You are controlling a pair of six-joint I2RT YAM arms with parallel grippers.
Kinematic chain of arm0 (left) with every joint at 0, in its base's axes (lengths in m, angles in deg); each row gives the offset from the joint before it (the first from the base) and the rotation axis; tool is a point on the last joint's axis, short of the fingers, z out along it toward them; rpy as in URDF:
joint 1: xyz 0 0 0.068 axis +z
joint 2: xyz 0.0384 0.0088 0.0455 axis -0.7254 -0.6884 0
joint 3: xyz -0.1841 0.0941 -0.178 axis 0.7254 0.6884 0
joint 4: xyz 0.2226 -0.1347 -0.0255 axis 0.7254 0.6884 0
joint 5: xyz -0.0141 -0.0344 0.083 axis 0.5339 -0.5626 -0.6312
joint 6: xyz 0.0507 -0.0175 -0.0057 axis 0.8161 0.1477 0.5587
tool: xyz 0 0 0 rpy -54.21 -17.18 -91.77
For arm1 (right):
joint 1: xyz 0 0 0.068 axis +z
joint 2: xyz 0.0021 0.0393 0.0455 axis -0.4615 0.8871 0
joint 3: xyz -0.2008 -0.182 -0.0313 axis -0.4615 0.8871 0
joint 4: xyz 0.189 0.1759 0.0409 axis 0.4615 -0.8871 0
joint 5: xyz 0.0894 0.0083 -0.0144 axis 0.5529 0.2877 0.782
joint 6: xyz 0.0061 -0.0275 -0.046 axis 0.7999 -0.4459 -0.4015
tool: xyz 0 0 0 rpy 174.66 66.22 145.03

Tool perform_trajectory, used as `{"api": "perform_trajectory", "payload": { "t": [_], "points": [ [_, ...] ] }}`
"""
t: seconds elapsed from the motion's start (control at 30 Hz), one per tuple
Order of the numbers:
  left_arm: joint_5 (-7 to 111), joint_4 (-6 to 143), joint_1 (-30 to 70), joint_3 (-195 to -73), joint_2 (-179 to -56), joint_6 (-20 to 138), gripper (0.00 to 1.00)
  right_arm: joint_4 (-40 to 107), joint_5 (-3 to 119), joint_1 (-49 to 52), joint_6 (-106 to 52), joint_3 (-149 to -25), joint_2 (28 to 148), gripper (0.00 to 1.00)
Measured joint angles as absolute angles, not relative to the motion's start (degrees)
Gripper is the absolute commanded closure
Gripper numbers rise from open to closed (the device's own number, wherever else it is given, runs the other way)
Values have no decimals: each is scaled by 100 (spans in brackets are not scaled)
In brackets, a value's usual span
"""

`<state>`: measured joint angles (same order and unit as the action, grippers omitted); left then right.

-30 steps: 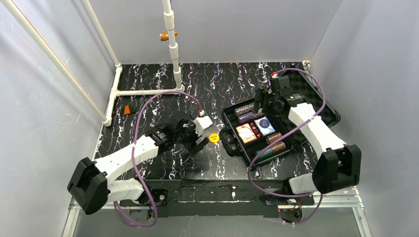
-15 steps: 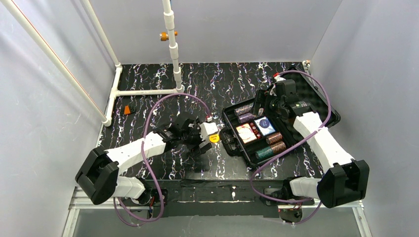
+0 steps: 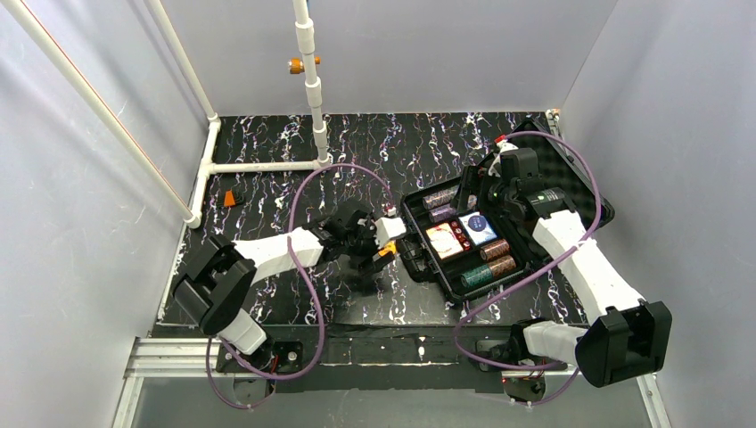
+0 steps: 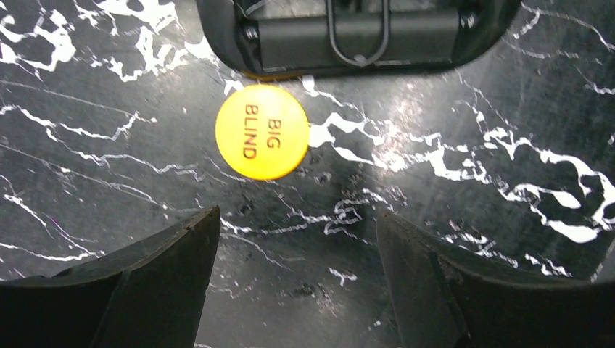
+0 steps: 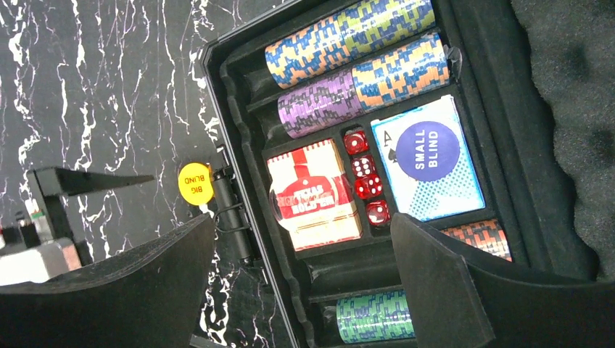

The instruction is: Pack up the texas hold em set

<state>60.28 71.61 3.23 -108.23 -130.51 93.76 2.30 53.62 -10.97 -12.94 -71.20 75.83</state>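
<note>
The black case [image 3: 412, 259] lies open at the right, its foam lid [image 3: 579, 183] folded back. Inside are chip stacks [image 5: 348, 36], a red deck [image 5: 312, 196] with a clear disc on it, several red dice [image 5: 366, 181], and a blue deck carrying the blue "small blind" button [image 5: 428, 156]. The yellow "big blind" button [image 4: 262, 132] lies flat on the table just outside the case's latch edge [image 4: 355, 36]. My left gripper [image 4: 297, 217] hangs open low over the table, just short of that button and not touching it. My right gripper [image 5: 302, 221] is open above the case, holding nothing.
A white pipe frame [image 3: 258, 166] runs along the back left, with an upright post [image 3: 312, 80]. A small orange object [image 3: 230, 198] lies near the left wall. Grey walls close in both sides of the black marbled table [image 3: 294, 294].
My left gripper has moved right to the yellow button beside the case, and its jaws have narrowed a little. The right arm has shifted slightly over the case.
</note>
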Motion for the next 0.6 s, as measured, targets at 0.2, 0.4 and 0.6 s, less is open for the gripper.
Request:
{"api": "perform_trajectory", "payload": {
  "t": [0.2,0.4,0.6],
  "points": [
    [5978,6960,323,-11204,-13518,9299,22,265,5482,-1097,-1290,-7015,7428,2],
    [5925,6917,323,-11562,-14025,9181,24,265,5554,-1097,-1287,-6974,7413,2],
    [5849,6914,323,-11693,-14246,9070,28,265,5620,-1097,-1287,-6972,7386,1]
  ]
}}
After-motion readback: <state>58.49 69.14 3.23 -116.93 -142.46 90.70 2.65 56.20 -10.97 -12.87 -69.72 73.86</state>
